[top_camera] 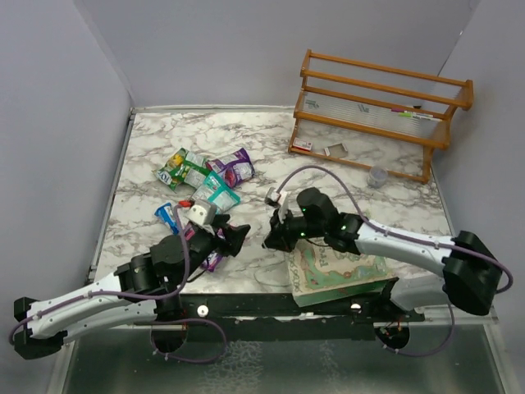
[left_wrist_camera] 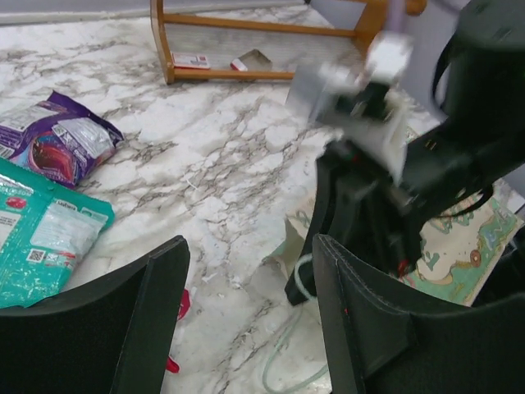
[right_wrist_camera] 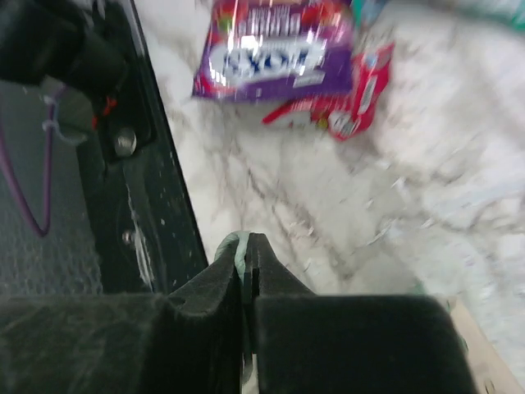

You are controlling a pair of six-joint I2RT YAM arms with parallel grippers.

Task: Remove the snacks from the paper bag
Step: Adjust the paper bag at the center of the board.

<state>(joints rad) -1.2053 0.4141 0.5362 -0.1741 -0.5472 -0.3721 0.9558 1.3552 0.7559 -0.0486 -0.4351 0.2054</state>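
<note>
Step in hand: emptying the bag (top_camera: pixel 336 271). It lies flat, printed side up, at the near edge of the table (top_camera: pixel 271 139), just in front of the right arm's base, mouth facing left.

Right gripper (top_camera: pixel 273 240): pinched tight at the bag's mouth. The right wrist view shows a thin pale green strip caught between its fingertips (right_wrist_camera: pixel 215 283). I take it for the bag's handle cord.

Left gripper (left_wrist_camera: pixel 246 324): part open, nothing between the fingers, hanging just left of the bag's mouth and facing the right gripper.

Snacks (top_camera: pixel 205 174): most look to be out already, in a loose heap of green, teal and purple packets on the marble left of centre. A purple packet (right_wrist_camera: pixel 279 49) and a red one (right_wrist_camera: pixel 353 98) lie nearer, beside the left gripper. The bag looks flat and no packet shows at its mouth. Whether anything remains inside, I cannot tell.

Rack (top_camera: pixel 369 107) at far right, well apart and not involved.

Next move, as I judge it:
- The right gripper lifts the pinched handle cord to open or tip the mouth.
- The left gripper then reaches in, or catches whatever slides out.
- Thin paper may tear or fold shut if the cord is pulled sideways, so lift, do not drag.
</note>
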